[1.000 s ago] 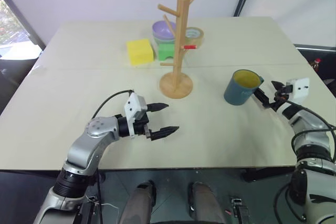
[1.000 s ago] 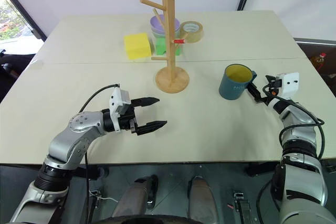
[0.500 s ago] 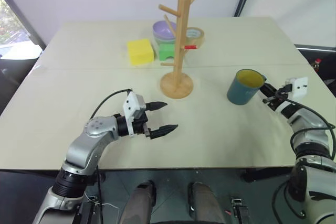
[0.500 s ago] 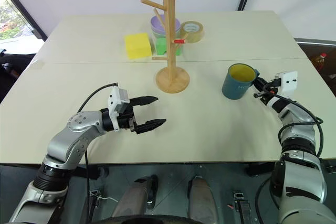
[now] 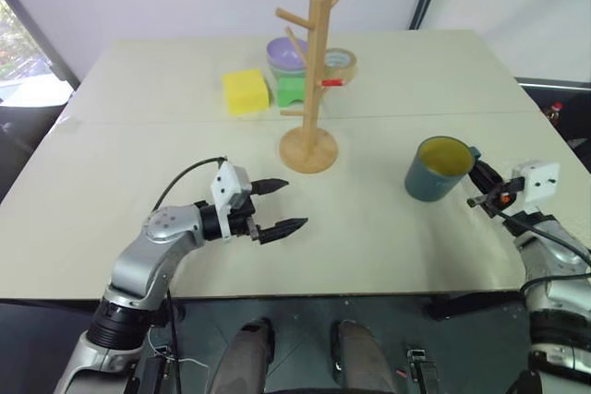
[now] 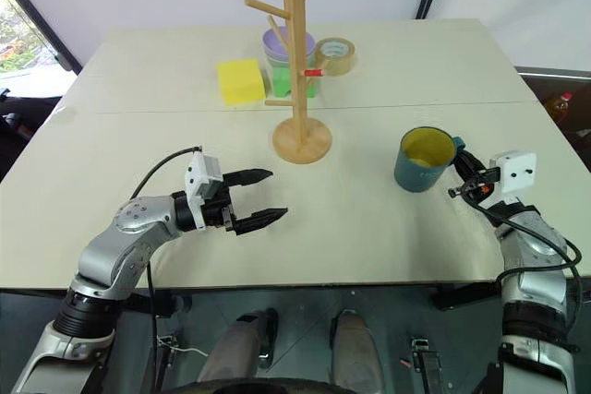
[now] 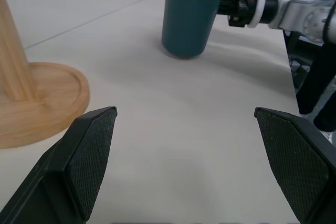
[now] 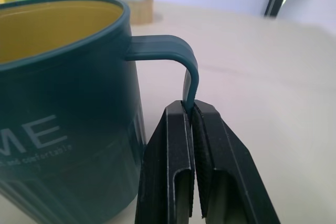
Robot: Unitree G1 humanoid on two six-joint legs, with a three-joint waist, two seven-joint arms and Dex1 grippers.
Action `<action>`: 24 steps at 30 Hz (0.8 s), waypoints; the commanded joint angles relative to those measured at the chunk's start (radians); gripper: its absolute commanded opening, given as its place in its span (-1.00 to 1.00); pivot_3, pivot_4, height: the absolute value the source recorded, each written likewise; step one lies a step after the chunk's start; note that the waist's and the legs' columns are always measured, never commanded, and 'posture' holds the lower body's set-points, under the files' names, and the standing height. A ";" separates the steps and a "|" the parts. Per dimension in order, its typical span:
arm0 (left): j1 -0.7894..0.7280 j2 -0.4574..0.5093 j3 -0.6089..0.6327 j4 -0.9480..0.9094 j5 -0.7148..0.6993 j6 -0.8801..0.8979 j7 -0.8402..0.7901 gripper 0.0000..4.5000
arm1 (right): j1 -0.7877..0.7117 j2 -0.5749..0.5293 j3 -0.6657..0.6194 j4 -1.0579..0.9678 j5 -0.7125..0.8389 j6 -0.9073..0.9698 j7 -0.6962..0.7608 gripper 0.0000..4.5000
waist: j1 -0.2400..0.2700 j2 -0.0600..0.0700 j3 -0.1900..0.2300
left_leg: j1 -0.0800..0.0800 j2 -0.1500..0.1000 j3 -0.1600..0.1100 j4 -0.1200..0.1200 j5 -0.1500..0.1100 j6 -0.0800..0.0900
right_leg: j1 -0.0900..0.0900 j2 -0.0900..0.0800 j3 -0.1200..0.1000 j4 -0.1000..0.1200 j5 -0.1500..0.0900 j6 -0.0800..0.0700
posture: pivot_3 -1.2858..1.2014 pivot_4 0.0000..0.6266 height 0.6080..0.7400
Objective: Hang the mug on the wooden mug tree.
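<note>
Now my right claw is shut tight on the mug's handle: in the right wrist view both black fingers pinch the thin vertical strap of the loop, pads flat on either side of it.

Mug: teal outside, yellow inside, upright, at about 4 o'clock from the wooden mug tree and well apart from it. I cannot tell whether its base is touching the table or just off it.

Handling, my judgement:
- Looks plastic, so stiff, fairly light for a pinch grip, and unlikely to break if dropped.
- Smooth surface likely slick; the handle strap is narrow, so the mug could swing or pivot about my pads once lifted.
- The handle is the only part thin enough for my fingers, but it is also the loop that must go over a peg. I grip it low on the outer strap, which leaves the upper opening free.

Pose, right arm: reaches forward at the table's right edge, claw roughly level, pointing toward 11 o'clock into the handle side of the mug.

Pose, left arm: bent over the near-centre table, left claw wide open and holding nothing, roughly level, pointing toward 3 o'clock, with the tree's round base at about 1 o'clock from it.

Risk noted: tipping the mug to hook a peg loads the pinch sideways.
</note>
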 commanded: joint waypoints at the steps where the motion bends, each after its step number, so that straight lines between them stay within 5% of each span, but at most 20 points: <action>1: -0.012 0.005 0.021 0.004 -0.009 -0.016 -0.009 1.00 | 0.002 -0.010 0.011 -0.183 -0.003 0.031 -0.041 -0.98 | 0.002 0.000 0.000 | 0.000 0.000 0.000 0.000 0.000 0.000 | 0.000 0.000 0.000 0.000 0.000 0.000 | 0.03 -0.52 1.00; 13: -0.095 0.019 0.169 0.140 -0.022 -0.116 0.010 1.00 | -0.112 -0.163 0.184 -0.591 0.093 0.360 0.080 -0.98 | 0.005 -0.001 0.000 | -0.003 0.000 -0.001 0.000 0.000 0.000 | -0.002 -0.001 -0.001 -0.002 0.001 -0.002 | 0.03 -0.52 1.00; 24: -0.103 0.063 0.206 0.086 -0.057 -0.089 -0.012 1.00 | -0.385 -0.224 0.327 -0.538 0.019 0.491 0.128 -0.98 | 0.005 -0.002 0.001 | -0.007 0.000 -0.002 0.000 0.000 0.000 | -0.004 -0.001 -0.003 -0.005 0.001 -0.002 | 0.03 -0.52 1.00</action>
